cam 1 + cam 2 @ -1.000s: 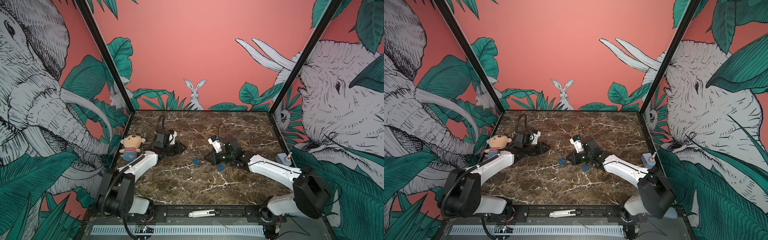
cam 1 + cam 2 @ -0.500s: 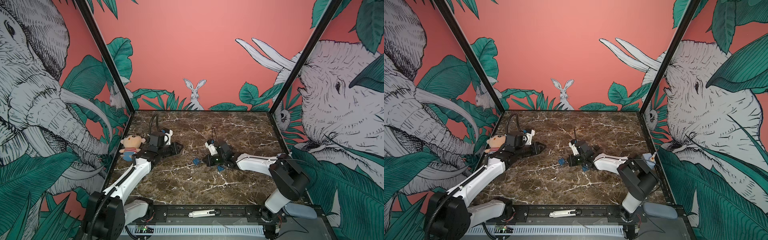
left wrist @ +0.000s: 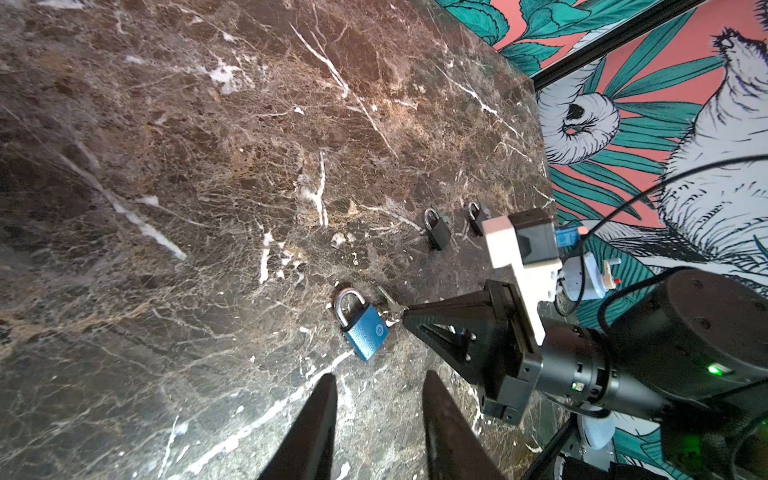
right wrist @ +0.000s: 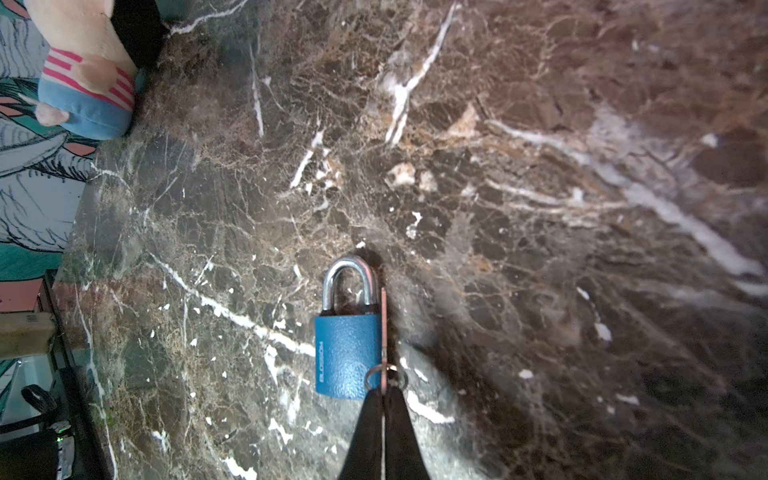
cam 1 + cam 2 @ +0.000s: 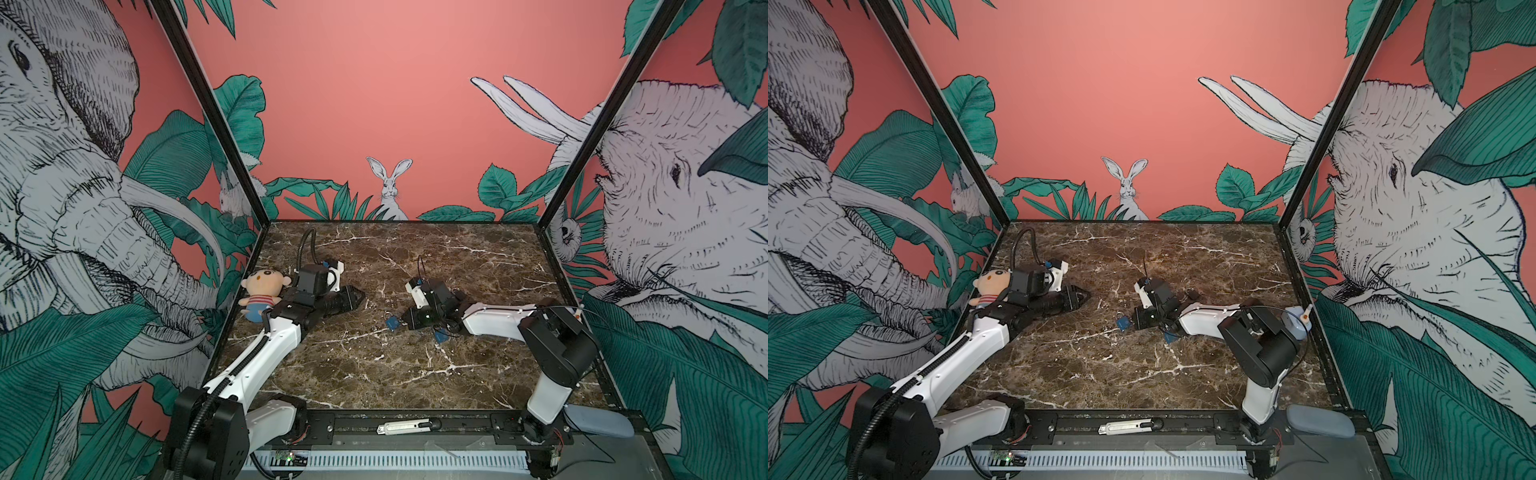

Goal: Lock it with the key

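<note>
1. Right wrist view: the right gripper (image 4: 384, 397) is clenched on a thin metal key (image 4: 384, 324), seen edge-on, its ring (image 4: 384, 374) at the gripper's tip.
2. The key runs just beside a blue metal padlock (image 4: 348, 357) lying flat on the brown marble counter (image 4: 540, 208).
3. The left gripper (image 3: 379, 378), jaws apart and empty, hangs near that padlock.
4. A small black padlock (image 3: 437, 228) lies farther off.

You see a plush doll (image 5: 262, 293) in a striped shirt lying at the left edge of the marble worktop (image 5: 374, 374). A utility knife (image 5: 409, 427) lies on the black rail (image 5: 465, 424) below the front edge. A small black padlock (image 3: 437, 230) and a second black padlock (image 3: 477, 212) lie side by side, between the middle and the right edge.
</note>
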`<action>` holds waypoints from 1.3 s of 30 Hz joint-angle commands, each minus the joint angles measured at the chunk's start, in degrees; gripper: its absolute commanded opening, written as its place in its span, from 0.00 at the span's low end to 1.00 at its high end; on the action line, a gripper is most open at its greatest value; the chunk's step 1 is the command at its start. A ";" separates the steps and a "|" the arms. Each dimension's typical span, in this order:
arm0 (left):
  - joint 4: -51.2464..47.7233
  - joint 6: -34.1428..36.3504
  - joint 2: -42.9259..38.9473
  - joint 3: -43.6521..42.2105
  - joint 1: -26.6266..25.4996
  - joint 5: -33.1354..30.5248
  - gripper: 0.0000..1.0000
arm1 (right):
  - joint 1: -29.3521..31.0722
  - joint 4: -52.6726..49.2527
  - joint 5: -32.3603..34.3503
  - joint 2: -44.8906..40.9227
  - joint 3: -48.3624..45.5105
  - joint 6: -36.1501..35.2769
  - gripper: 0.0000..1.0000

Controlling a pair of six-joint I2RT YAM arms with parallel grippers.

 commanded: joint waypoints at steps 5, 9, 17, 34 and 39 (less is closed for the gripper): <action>-1.25 0.48 -1.43 -0.24 0.61 -0.47 0.37 | 0.30 0.77 0.55 1.52 0.90 -0.74 0.00; -1.19 0.48 -1.30 -0.22 0.70 -0.52 0.37 | 0.28 0.31 0.67 1.28 0.99 -0.76 0.10; -0.99 0.21 -1.85 -0.13 0.86 -1.19 0.37 | 0.30 -2.66 2.51 -3.76 0.72 -2.04 0.20; -0.75 12.54 -4.13 3.03 0.78 -22.49 0.48 | -9.33 -19.95 16.31 -30.15 3.21 -14.89 0.56; 0.90 15.24 -1.89 5.19 0.82 -24.59 0.61 | -14.02 -17.79 20.47 -34.72 1.30 -17.36 0.99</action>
